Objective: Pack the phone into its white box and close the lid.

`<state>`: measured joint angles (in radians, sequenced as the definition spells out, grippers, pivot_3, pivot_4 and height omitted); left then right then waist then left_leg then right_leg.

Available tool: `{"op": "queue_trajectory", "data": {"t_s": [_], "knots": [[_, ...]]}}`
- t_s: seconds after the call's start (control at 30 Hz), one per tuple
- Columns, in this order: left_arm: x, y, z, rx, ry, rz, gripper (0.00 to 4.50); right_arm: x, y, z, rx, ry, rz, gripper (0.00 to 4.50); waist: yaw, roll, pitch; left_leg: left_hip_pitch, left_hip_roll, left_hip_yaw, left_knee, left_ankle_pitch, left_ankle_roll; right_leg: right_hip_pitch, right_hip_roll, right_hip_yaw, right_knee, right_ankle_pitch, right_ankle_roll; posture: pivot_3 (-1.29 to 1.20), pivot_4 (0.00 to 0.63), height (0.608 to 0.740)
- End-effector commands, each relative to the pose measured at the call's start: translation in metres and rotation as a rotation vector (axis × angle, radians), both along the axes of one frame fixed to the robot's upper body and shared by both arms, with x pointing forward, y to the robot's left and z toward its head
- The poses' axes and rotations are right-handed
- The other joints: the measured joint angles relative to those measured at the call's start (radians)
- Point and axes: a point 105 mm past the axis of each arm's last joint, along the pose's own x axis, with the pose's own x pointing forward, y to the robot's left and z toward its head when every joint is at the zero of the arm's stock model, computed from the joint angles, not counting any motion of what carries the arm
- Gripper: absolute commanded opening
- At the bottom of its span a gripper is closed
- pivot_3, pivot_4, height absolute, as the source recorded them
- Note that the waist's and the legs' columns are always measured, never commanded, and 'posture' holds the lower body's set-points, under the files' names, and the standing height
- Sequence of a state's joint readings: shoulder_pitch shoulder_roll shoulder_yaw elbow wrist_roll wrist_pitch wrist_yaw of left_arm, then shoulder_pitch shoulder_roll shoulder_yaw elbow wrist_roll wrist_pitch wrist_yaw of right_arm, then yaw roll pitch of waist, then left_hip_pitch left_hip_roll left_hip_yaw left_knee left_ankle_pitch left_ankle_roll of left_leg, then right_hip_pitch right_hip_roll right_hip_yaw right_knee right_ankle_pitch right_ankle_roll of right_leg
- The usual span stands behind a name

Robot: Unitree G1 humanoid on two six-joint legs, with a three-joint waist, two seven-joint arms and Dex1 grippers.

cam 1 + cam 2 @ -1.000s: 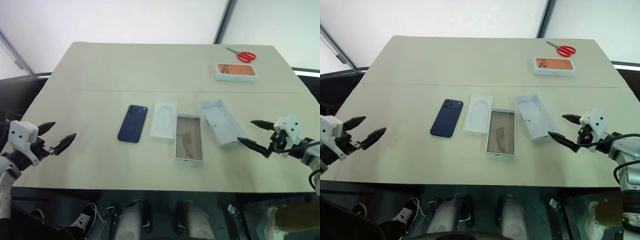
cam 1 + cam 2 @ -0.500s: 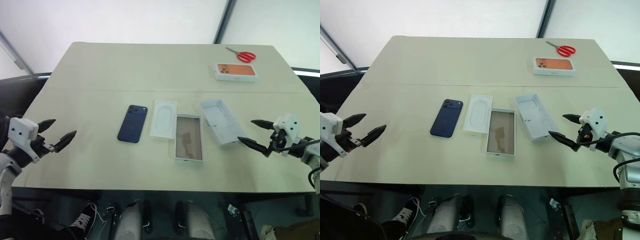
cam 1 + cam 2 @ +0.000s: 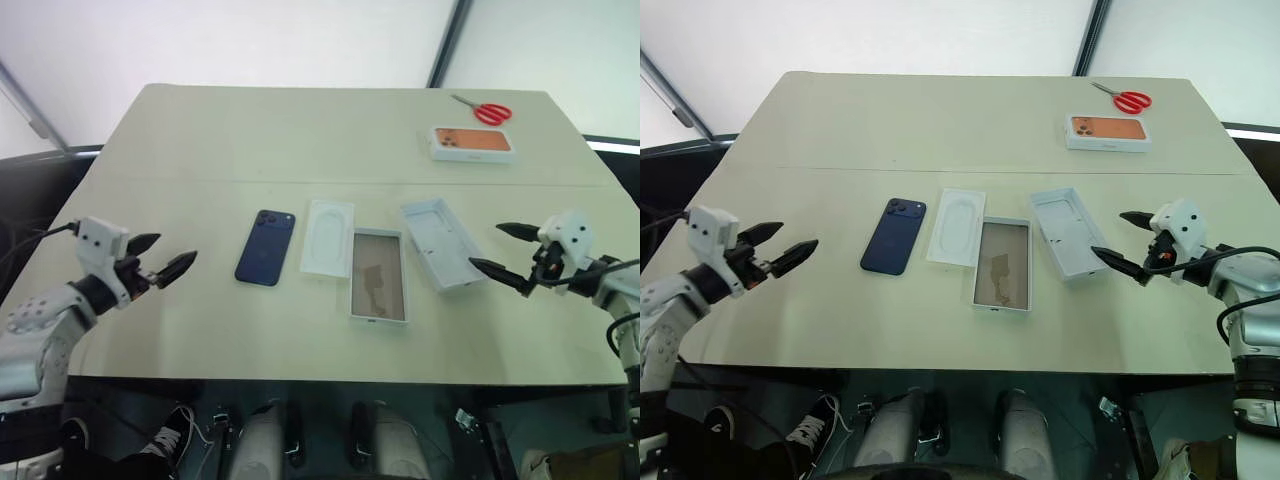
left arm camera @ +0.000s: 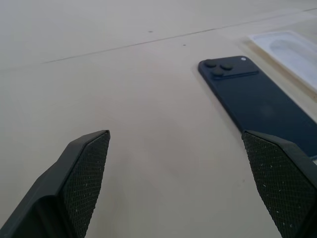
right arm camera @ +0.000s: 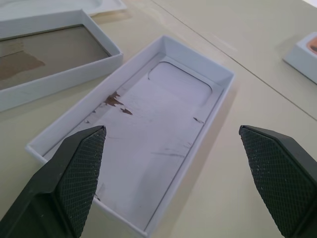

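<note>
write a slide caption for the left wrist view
Open left gripper points toward the navy phone lying camera-side up on the beige table.

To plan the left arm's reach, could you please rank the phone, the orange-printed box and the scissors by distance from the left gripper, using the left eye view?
From the left gripper:
1. Phone, just beside it, mid-table.
2. Orange-printed box, far right side.
3. Scissors, far right corner, just beyond that box.
</note>
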<state>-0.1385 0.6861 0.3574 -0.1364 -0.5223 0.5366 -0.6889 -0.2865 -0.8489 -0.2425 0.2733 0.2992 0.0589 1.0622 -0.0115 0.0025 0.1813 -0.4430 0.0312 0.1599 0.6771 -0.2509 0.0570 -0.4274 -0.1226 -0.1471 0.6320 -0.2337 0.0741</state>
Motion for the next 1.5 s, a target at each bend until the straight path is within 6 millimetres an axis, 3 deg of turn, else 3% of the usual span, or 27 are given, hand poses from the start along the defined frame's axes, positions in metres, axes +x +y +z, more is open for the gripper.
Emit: {"op": "queue_trajectory", "data": {"t_s": [0.03,0.1,0.23,0.33,0.57,0.8,1.07,1.5], "knots": [[0.015,-0.029,0.015,-0.067,-0.021,-0.007,4.47,0.007,0.022,0.029,-0.021,-0.101,0.065,4.50,0.001,0.000,0.000,0.000,0.000,0.000,0.000,0.000,0.000,0.000,0.000,0.000,0.000,0.000,0.000,0.00,0.150,0.738],[0.015,-0.061,0.010,-0.103,0.045,-0.130,4.47,0.009,0.034,0.030,-0.036,-0.108,0.105,4.50,0.003,0.000,0.000,0.000,0.000,0.000,0.002,0.001,0.001,0.001,0.001,0.000,0.001,0.000,0.000,0.00,0.150,0.738],[0.026,-0.099,0.007,-0.159,0.099,-0.215,4.47,0.008,0.058,0.025,-0.081,-0.093,0.204,4.50,0.006,-0.001,0.000,0.000,0.000,0.000,0.003,0.001,0.001,0.002,0.003,0.000,0.002,0.000,0.001,0.00,0.150,0.738],[0.037,-0.113,-0.001,-0.112,0.130,-0.208,4.47,0.006,0.073,0.028,-0.090,-0.100,0.263,4.50,0.003,-0.001,0.000,0.000,0.000,0.000,0.004,0.001,0.001,0.002,0.004,0.000,0.002,0.000,0.001,0.00,0.150,0.738],[0.046,-0.146,-0.009,-0.282,0.327,-0.237,4.47,0.005,0.087,0.031,-0.079,-0.111,0.304,4.50,0.005,-0.001,0.000,0.000,0.000,0.000,0.004,0.001,0.001,0.002,0.004,0.000,0.003,0.000,0.001,0.00,0.150,0.738],[0.057,-0.154,-0.009,-0.352,0.392,-0.224,4.47,0.006,0.087,0.024,-0.079,-0.098,0.296,4.50,0.005,-0.001,0.000,0.000,0.000,0.000,0.005,0.001,0.001,0.002,0.004,0.000,0.003,-0.001,0.001,0.00,0.150,0.738],[0.059,-0.170,-0.010,-0.503,0.478,-0.276,4.47,0.012,0.092,0.031,-0.079,-0.125,0.294,4.50,0.004,-0.001,0.000,0.001,0.000,-0.001,0.006,0.001,0.001,0.002,0.004,0.000,0.004,-0.001,0.001,0.00,0.150,0.738],[0.071,-0.190,-0.015,-0.582,0.600,-0.289,4.47,0.015,0.097,0.030,-0.066,-0.143,0.291,4.50,0.004,-0.001,0.000,0.001,0.000,-0.001,0.006,0.002,0.001,0.003,0.004,0.000,0.005,-0.001,0.002,0.00,0.150,0.738]]}}
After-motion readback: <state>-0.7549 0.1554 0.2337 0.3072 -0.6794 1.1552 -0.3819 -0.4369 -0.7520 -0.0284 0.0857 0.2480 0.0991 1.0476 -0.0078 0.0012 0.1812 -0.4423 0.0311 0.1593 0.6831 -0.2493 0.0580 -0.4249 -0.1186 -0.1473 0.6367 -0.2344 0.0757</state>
